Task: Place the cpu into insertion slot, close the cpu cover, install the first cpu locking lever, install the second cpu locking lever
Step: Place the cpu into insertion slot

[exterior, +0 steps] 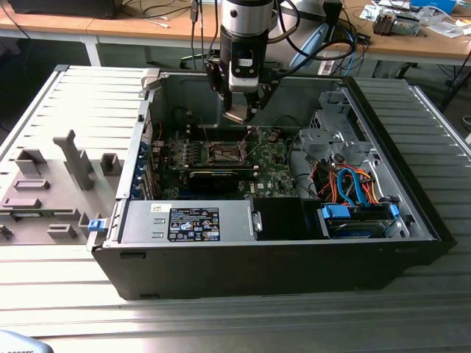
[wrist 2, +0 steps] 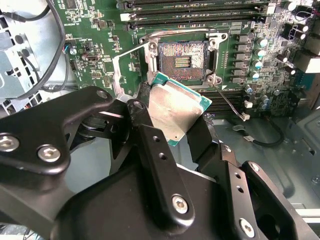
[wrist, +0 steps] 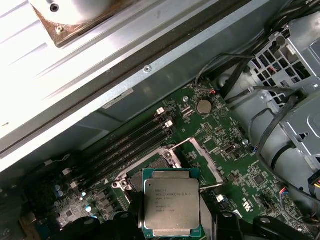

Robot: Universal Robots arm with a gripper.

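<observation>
- Inside the open computer case (exterior: 294, 272), which lies on its side across the middle of the slatted metal bench (exterior: 221, 323), the gripper (exterior: 241, 110) hangs over the green circuit board (exterior: 276, 173), near the case's back wall.
- The gripper's two black fingers (wrist 2: 150, 140) are clamped on opposite edges of the cpu (wrist 2: 177, 107). The chip is held clear of the board and tilted, with its pale silver face towards the wrist cameras.
- The first wrist view shows the cpu (wrist: 171, 202) between the gripper (wrist: 172, 222) fingers, overlapping the near edge of the socket below.
- The insertion slot (wrist 2: 182, 61) sits near the middle of the board. It is uncovered (its dark pin field is exposed inside the metal rim) and nothing is seated in it.
- A thin wire lever (wrist 2: 231, 104) slants away from one corner of the slot, unlatched.
- Long memory slots (wrist: 125, 145) run beside the socket, and a coin cell (wrist: 203, 106) sits further along the board.
- In the exterior view, a long black card (exterior: 213, 178) stands between the socket and the labelled power supply (exterior: 188, 220) along the case's front edge.
- Blue and orange cables (exterior: 349, 184) fill the case corner at the exterior view's right.
- A grey fixture plate with upright holders lies on the bench at the exterior view's left edge.
</observation>
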